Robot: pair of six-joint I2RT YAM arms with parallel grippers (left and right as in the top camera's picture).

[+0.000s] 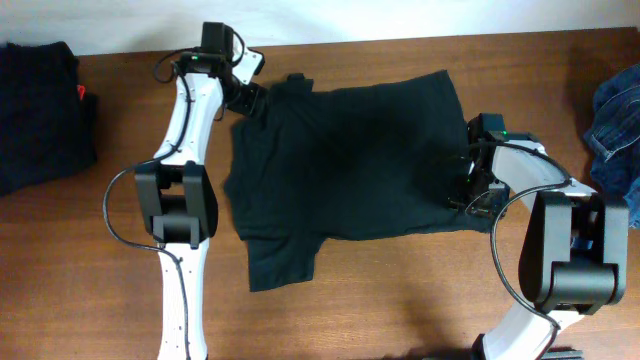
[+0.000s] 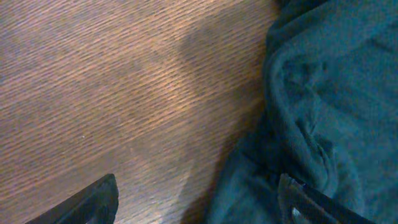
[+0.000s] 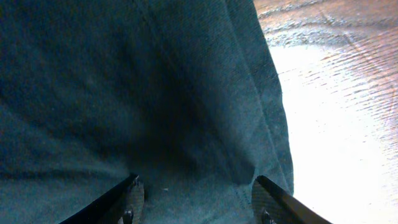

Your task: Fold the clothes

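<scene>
Lying flat, the black T-shirt [image 1: 350,160] stretches between the spread left claw [image 1: 248,100] and spread right claw [image 1: 468,188].

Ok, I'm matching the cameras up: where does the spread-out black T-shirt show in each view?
Overhead: T-shirt spread flat, centre of frame.
Left wrist: T-shirt bunched along the right side.
Right wrist: T-shirt fills left and centre.
Shared landmark: wooden table bordering its edge.

Wood-grain table [image 1: 400,300] — pale surface [image 1: 420,15] beyond its far edge.
</scene>
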